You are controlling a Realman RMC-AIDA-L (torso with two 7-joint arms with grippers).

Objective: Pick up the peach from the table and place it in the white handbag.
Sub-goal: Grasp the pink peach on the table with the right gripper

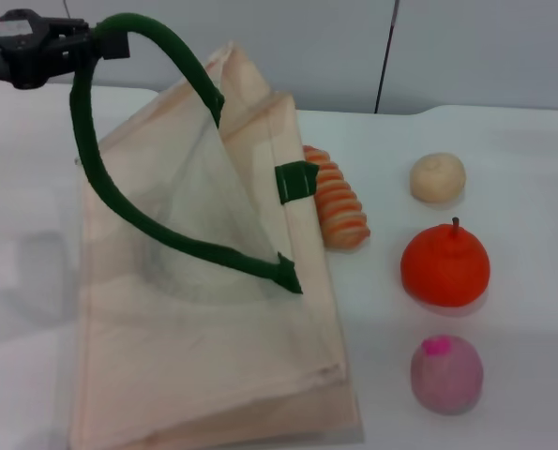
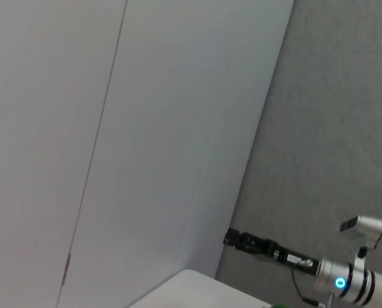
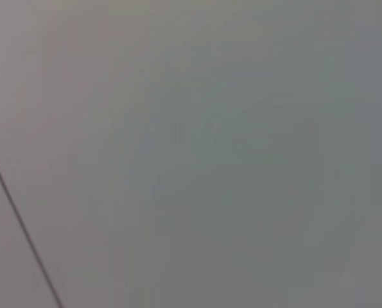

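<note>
The peach, dusty pink with a magenta spot on top, sits on the white table at the front right. The white handbag, cream with dark green handles, lies left of it. My left gripper is at the upper left, shut on one green handle and holding it up, so the bag's mouth is pulled open. The other handle's green tab shows on the bag's far side. My right gripper is out of view; its wrist view shows only a blank wall.
An orange round fruit with a stem sits just behind the peach, and a beige bun behind that. A ridged orange pastry lies against the bag's right edge. A distant arm-like device shows in the left wrist view.
</note>
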